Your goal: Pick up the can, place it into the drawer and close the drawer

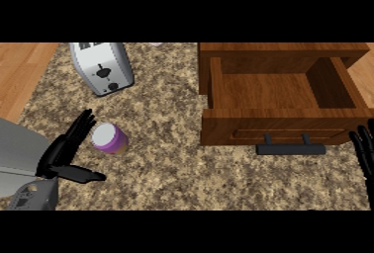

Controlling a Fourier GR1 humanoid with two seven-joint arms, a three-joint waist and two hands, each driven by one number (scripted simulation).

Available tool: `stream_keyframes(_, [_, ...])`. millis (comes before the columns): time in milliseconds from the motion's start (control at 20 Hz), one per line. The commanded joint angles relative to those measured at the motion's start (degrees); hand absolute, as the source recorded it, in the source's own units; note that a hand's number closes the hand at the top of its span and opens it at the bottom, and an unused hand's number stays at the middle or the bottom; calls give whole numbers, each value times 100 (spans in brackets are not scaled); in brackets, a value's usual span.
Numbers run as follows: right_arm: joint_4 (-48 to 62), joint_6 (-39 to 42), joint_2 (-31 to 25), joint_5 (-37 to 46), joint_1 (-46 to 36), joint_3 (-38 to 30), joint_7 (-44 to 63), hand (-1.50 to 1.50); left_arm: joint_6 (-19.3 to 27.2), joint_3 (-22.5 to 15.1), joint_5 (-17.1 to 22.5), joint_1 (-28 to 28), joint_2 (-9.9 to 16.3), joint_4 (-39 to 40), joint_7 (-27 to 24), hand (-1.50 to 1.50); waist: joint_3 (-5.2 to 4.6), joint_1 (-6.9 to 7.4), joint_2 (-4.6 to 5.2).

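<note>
Granite counter [190, 168]: left hand [66, 150] spread beside can [110, 138]; right hand [363, 148], mostly cropped, seemingly straight-fingered.

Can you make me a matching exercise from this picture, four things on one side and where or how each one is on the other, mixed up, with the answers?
Column one:
1. can
2. drawer
3. toaster
4. right robot hand

Column two:
A. at the view's right edge, fingers straight
B. pulled open, nothing inside
C. upright beside the left robot hand
D. top left of the counter

Pairs: 1-C, 2-B, 3-D, 4-A
</note>
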Motion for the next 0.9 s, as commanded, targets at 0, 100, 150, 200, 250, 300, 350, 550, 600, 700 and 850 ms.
stream_keyframes(0, [-88,-41,171,239,363,309,-355,-150,131,111,-197,-544,114,1144,-497,-150,-3,-33,7])
stream_keyframes(100, [-109,-106,173,286,60,238,-7,-150,127,56,-10,-399,-71,712,-110,-150,0,0,-1])
stream_keyframes(150, [160,-25,175,177,208,173,-468,-150,-37,124,-118,-338,152,1254,-671,-150,-1,-12,4])
stream_keyframes(200, [-6,-15,101,159,81,119,-140,-150,114,201,-194,-891,183,1855,-776,-150,-3,-31,9])
stream_keyframes(250, [-3,110,5,-38,169,-60,-205,-150,-111,208,-236,-998,368,2157,-921,-150,-4,-47,13])
stream_keyframes(300, [-198,28,85,17,117,68,34,-150,-160,236,-136,-773,491,1711,-714,-150,-2,-14,3])
stream_keyframes(350, [-39,90,-13,-133,26,-104,-78,-150,144,163,-344,-1201,151,2518,-1130,-150,-6,-59,18])
stream_keyframes(550, [-18,136,20,-81,135,-178,-128,-150,92,84,-214,-873,116,1955,-944,-150,0,-4,-1])
stream_keyframes(600, [-66,91,172,196,394,273,-346,-150,120,136,-267,-1278,198,2328,-889,-150,-2,-26,5])
stream_keyframes(700, [-212,108,-84,-215,-106,-141,359,-150,178,186,-240,-1455,159,2540,-975,-150,-3,-27,9])
stream_keyframes(850, [-284,249,-19,-250,227,-234,55,-150,231,110,-362,-1262,210,2686,-1363,-150,-3,-31,6])
